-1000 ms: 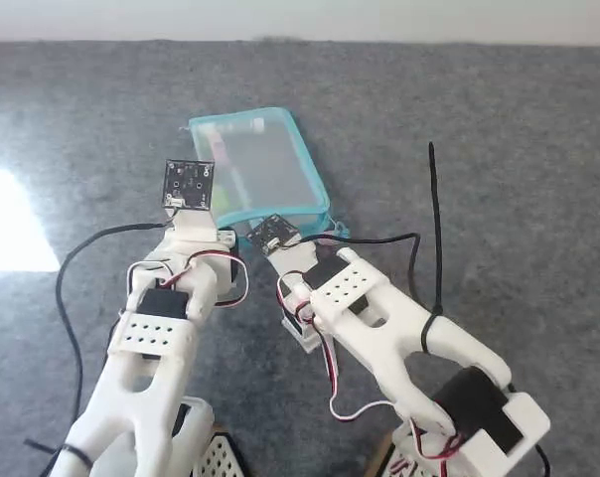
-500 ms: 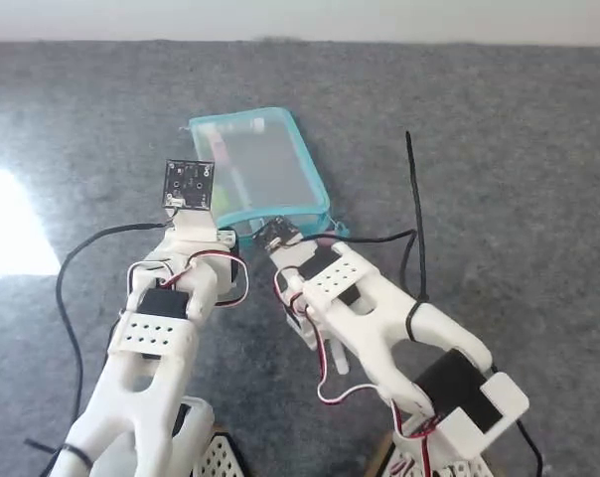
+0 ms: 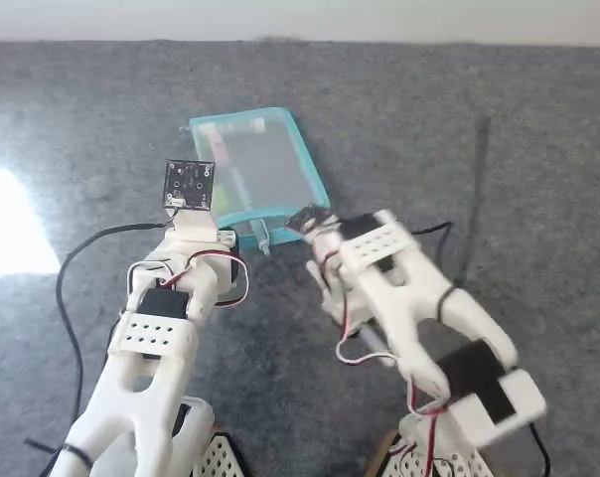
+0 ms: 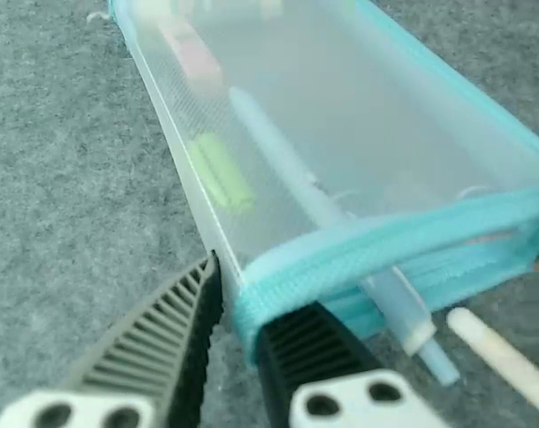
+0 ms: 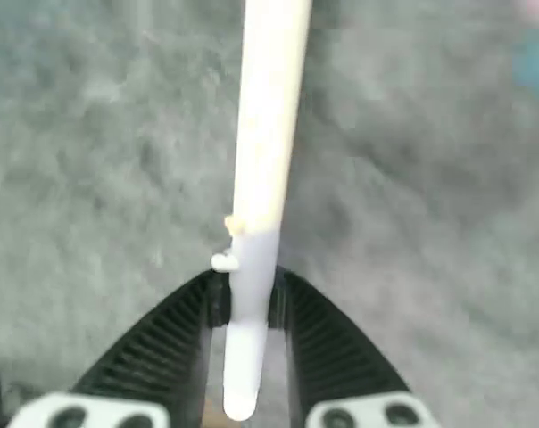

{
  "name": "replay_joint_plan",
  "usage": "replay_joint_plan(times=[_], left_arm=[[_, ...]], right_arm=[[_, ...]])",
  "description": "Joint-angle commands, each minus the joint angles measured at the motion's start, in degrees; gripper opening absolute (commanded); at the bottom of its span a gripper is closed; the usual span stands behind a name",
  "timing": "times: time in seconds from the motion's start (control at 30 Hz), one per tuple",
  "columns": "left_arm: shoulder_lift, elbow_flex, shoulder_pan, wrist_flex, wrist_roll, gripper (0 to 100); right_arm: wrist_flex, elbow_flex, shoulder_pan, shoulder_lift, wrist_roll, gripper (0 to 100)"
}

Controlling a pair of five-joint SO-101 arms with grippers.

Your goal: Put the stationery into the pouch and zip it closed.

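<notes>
While the right gripper (image 5: 247, 285) is clamped on the white pen (image 5: 268, 134) near its back end, with most of the barrel reaching out ahead of the jaws, the likeliest trouble is the tip striking the teal lip of the pouch (image 3: 263, 164) instead of passing through the mouth, which could shove the pouch aside or twist the pen in the pads. That pen hangs over the grey surface near the pouch's open end, not yet inside. The left gripper (image 4: 238, 299) pinches the near corner of the pouch at the zipper edge, and the hold looks slight, so a push from the pen might tug the fabric free. A pale blue pen (image 4: 390, 299) pokes out through the mouth; it may block the new one and, I judge, would jam the zip unless pushed fully in. A green item (image 4: 220, 171) and a pink item (image 4: 187, 55) lie within. Everything rests on a grey, speckled, carpet-like table (image 3: 538, 139), whose nap could snag a dragged pouch; black cables (image 3: 111, 234) trail by the arms, a bright patch of light (image 3: 4, 221) falls at one edge, and a pale wall (image 3: 300, 18) runs along the far side
</notes>
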Motion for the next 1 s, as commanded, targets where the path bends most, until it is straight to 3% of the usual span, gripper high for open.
replay_joint_plan(times=[0.0,0.27,0.47,0.77,0.97], left_arm=[[-0.18,-1.10,0.70,-0.88,-0.26,1],[0.00,-1.19,0.70,-0.88,-0.26,1],[0.00,-0.92,0.53,-0.70,-0.26,1],[0.00,-0.92,0.35,-0.79,-0.26,1],[0.00,-0.92,0.70,-0.79,-0.26,1]], right_arm=[[9.10,-6.86,1.89,-11.12,4.92,0.7],[22.99,-17.58,-0.40,-21.58,5.19,0.7],[24.75,-24.26,-1.71,-13.49,2.73,0.7],[25.01,-22.86,-11.21,-8.75,2.46,0.7],[24.48,-18.55,-12.44,-8.48,2.46,0.7]])
